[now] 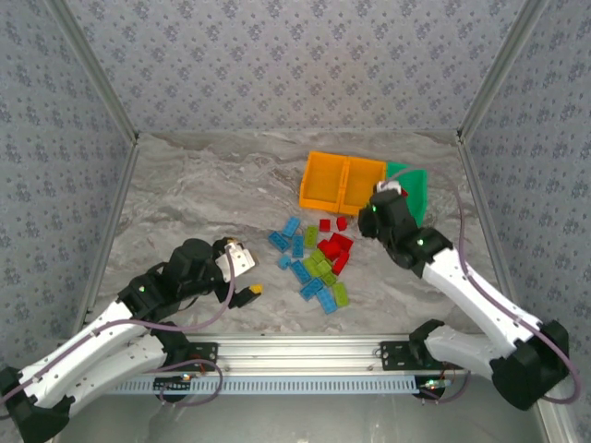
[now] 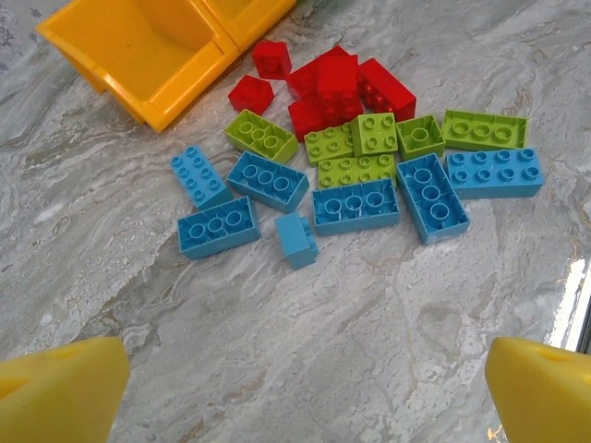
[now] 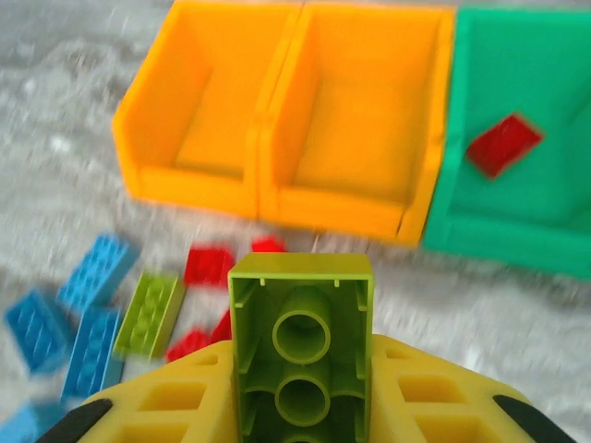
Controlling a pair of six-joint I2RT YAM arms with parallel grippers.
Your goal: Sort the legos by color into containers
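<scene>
Right gripper (image 3: pixel 300 411) is clamped on a lime green brick (image 3: pixel 300 323), hollow underside facing the wrist camera, yellow fingers (image 3: pixel 175 406) hugging both sides. Straight ahead of it sit the containers, joined in a row: one orange bin (image 3: pixel 185 189) ahead and to its left, a second orange bin (image 3: pixel 332 208) dead ahead, and the green bin (image 3: pixel 480 231) ahead to its right. A red brick (image 3: pixel 503 145) lies flat inside that green bin. Both orange bins look bare inside. Down and to the left of the gripper, loose blue, green and red pieces are scattered on the marble table (image 3: pixel 55 92), though they are blurred here.

Over to the left gripper (image 2: pixel 300 397): jaws spread wide, nothing between them, hanging over bare table. The pile of legos (image 2: pixel 355 175) lies ahead of it, blue bricks (image 2: pixel 355 205) nearest, lime ones (image 2: pixel 355 169) behind them, red ones (image 2: pixel 337 83) farthest, touching and overlapping. An orange bin corner sits beyond, ahead to its left.
</scene>
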